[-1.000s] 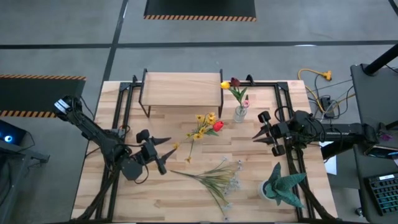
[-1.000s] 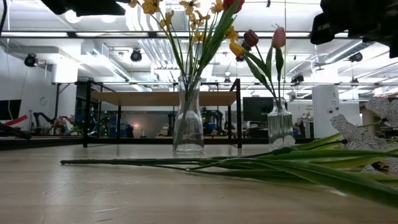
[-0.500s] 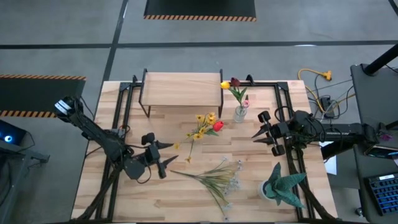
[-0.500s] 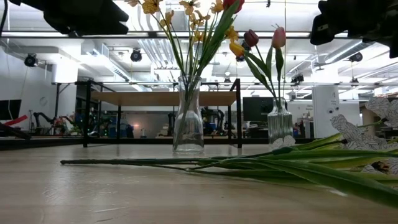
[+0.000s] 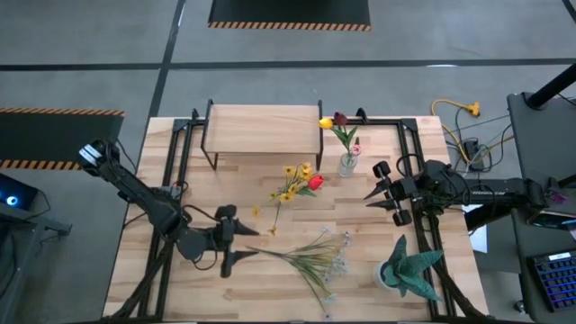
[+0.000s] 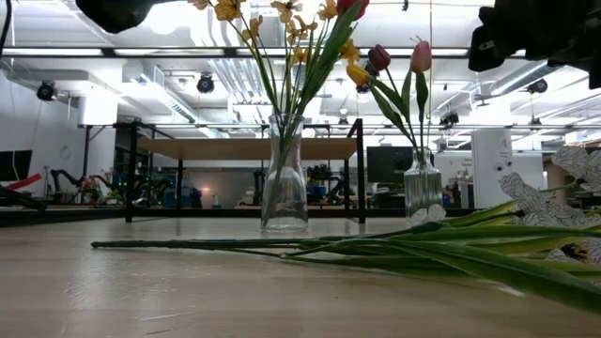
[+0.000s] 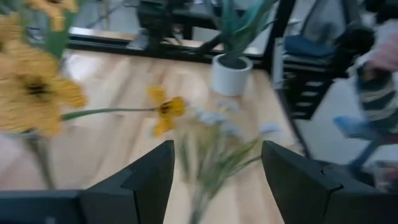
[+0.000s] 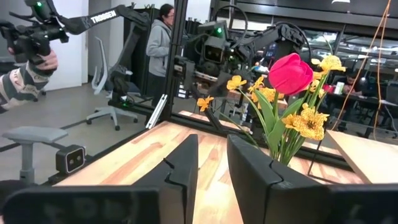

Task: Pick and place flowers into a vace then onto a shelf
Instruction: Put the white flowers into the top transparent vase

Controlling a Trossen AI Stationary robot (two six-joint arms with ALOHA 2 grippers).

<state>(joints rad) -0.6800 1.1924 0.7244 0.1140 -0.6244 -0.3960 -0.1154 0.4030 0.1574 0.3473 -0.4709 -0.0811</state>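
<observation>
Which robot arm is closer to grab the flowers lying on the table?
Probably the left. The left gripper hangs open right by the stem end of the loose flowers on the table. The right gripper waits farther off, near the vases.

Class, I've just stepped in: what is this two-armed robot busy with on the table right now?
It is arranging artificial flowers. Two glass vases are already filled: the middle vase with yellow and red blossoms, and the far vase beside the shelf. The shelf's top holds nothing yet. The left gripper hangs open over the stem ends of the loose white-blossomed flowers lying flat on the table, holding nothing. The right gripper waits nearly closed at the table's right side.
</observation>
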